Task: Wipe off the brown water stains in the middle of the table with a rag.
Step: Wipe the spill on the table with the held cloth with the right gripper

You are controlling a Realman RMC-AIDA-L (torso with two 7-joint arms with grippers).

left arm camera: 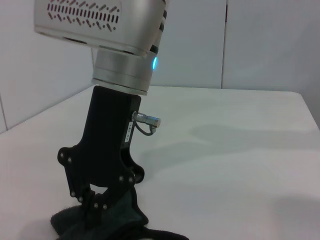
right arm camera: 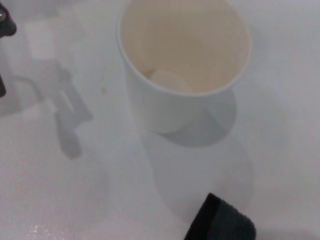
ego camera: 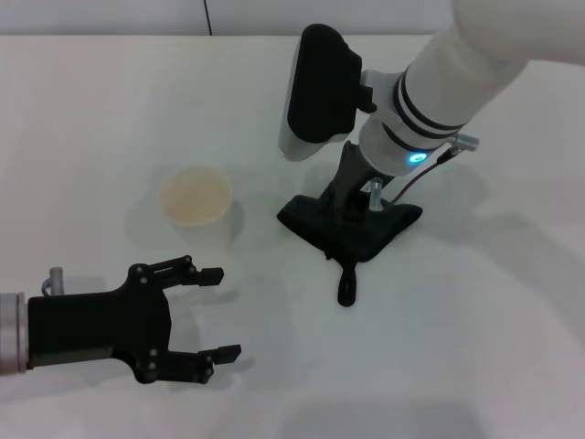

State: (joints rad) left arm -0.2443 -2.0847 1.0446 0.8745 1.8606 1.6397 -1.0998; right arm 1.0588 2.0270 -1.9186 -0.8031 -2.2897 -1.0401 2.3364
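While the left gripper [ego camera: 218, 313] is idling spread open nearest, the white paper cup [ego camera: 196, 205] is standing close by the right gripper [ego camera: 355, 212] pressing the black soft rag [ego camera: 352, 229] onto the white table [ego camera: 475, 347]; jaw state unclear, stains hidden, a wide sweep risks tipping it

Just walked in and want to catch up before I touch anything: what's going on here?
The right gripper is pressed down onto the black rag in the middle of the white table, fingers buried in the cloth. No brown stain shows around the rag; whether any lies beneath it is hidden. The left gripper hovers open near the front edge, holding nothing. A white paper cup stands upright to the left of the rag.
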